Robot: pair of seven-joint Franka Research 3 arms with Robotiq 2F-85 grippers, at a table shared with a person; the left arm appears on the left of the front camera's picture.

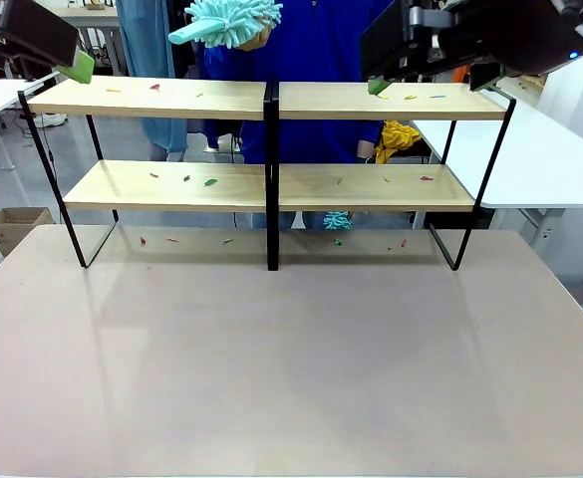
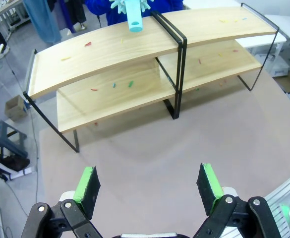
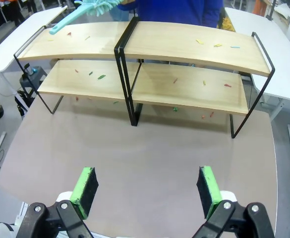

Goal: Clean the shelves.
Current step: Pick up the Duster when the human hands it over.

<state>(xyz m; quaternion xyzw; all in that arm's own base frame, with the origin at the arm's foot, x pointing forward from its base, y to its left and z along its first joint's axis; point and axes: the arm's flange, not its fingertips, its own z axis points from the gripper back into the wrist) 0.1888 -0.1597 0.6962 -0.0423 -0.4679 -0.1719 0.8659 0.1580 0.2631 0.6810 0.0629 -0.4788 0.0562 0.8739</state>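
The shelves [image 1: 171, 99], a two-tier rack of pale wooden boards on a thin black frame, stand across the upper middle of the front view, at the far end of the beige table [image 1: 291, 368]. Small coloured scraps [image 1: 210, 182] lie scattered over the boards and on the tabletop under them. Behind the rack, at top centre, a person [image 1: 316, 60] in a blue top holds a fluffy teal duster [image 1: 233, 20] above the top left board. At the bottom of its wrist view the left gripper [image 2: 149, 186] hangs high over the table, green pads [image 2: 87, 184] spread wide and holding nothing. The right gripper [image 3: 147, 191] is likewise spread wide and empty, apart from the rack.
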